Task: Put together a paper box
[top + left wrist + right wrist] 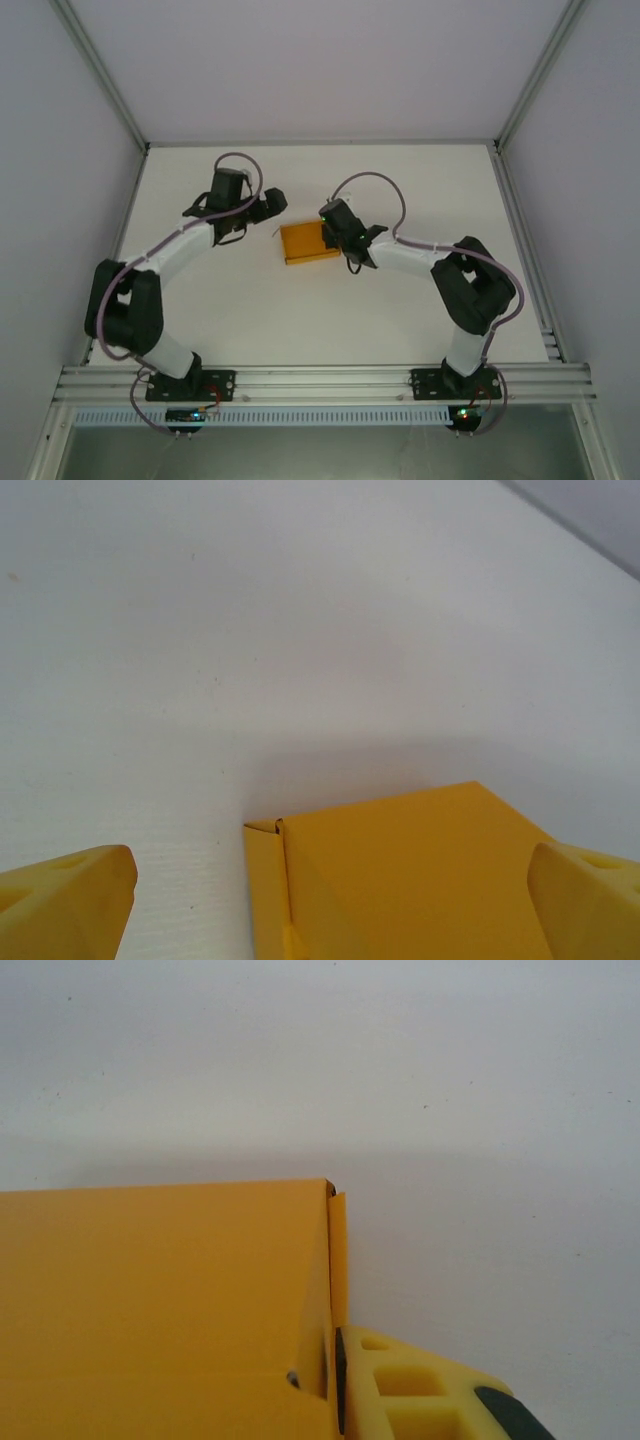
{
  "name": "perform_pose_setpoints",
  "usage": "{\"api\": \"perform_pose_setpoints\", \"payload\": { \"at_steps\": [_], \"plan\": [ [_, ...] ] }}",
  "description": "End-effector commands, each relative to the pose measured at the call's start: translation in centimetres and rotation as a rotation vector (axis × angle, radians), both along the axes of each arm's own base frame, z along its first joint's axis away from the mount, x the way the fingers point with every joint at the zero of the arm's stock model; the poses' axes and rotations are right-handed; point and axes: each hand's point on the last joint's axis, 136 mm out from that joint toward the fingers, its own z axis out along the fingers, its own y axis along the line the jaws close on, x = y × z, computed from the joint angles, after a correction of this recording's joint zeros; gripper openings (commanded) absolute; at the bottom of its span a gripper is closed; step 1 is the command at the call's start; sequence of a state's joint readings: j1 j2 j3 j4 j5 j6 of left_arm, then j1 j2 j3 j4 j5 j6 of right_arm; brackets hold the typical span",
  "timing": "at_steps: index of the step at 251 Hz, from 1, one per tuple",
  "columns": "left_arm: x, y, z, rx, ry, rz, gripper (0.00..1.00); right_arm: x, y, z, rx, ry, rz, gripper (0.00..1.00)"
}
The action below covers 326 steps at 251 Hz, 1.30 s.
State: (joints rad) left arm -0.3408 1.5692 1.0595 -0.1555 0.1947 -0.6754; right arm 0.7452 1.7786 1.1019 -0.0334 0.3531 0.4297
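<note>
The paper box (308,243) lies near the middle of the bench (420,180), folded into a flat rectangular shape with its open side up. The left gripper (272,204) hangs just off the box at about 10 o'clock, jaws spread wide and holding nothing. In its wrist view the box's corner sits between the two yellow fingers (70,900), closer to the left-hand one. The right gripper (330,238) is at the box's 3 o'clock edge. In its own view one finger (420,1390) lies against the side wall while the other is hidden behind the card, so I cannot tell whether it is pinching the wall or merely touching it. The step looks like seating the last side flap: a narrow tab (338,1255) stands slightly proud at the corner. To do it well, I would steady the body from one side and press that tab flush with light, even force, since thin card will dent or spring open if squeezed hard. The box looks open from above, its inside showing.
</note>
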Motion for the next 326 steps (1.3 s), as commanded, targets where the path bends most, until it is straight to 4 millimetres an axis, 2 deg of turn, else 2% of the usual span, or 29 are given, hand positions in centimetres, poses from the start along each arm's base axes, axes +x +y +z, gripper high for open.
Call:
{"api": "perform_pose_setpoints", "payload": {
  "at_steps": [1, 37, 87, 137, 169, 195, 229, 257, 301, 326],
  "plan": [
    [-0.3, -2.5, -0.9, -0.123, 0.055, -0.076, 0.97, -0.4, -0.3, -0.9, -0.06, 0.003, 0.006, 0.16],
    [-1.0, -3.1, -3.6, -0.158, 0.116, -0.094, 0.9, -0.7, -0.2, -1.4, -0.075, 0.001, 0.01, 0.17],
    [-2.0, -3.4, -5.9, -0.181, 0.166, -0.104, 0.76, -1.4, 0.3, -1.9, -0.073, 0.021, 0.037, 0.2],
    [-2.6, -3.2, -7.9, -0.169, 0.206, -0.098, 0.72, -2.4, 0.0, -0.8, -0.071, 0.027, 0.053, 0.27],
    [-3.0, -3.2, -8.7, -0.171, 0.215, -0.108, 0.67, -4.0, -0.6, -0.1, -0.052, 0.05, 0.074, 0.34],
    [-3.0, -3.3, -9.3, -0.169, 0.221, -0.12, 0.62, -5.9, -2.4, -1.0, -0.062, 0.108, 0.07, 0.39],
    [-3.4, -3.4, -10.6, -0.169, 0.245, -0.131, 0.61, -8.4, -4.9, -2.3, -0.053, 0.168, 0.049, 0.49],
    [-3.6, -3.5, -11.6, -0.17, 0.265, -0.134, 0.59, -9.7, -5.6, -2.5, -0.023, 0.181, 0.101, 0.57],
    [-3.7, -3.3, -12.5, -0.154, 0.261, -0.138, 0.54, -10.2, -5.6, -1.8, 0.083, 0.207, 0.166, 0.74],
    [-3.7, -2.9, -13.2, -0.145, 0.266, -0.14, 0.43, -9.3, -5.7, -0.7, 0.151, 0.195, 0.168, 0.85]
  ]
}}
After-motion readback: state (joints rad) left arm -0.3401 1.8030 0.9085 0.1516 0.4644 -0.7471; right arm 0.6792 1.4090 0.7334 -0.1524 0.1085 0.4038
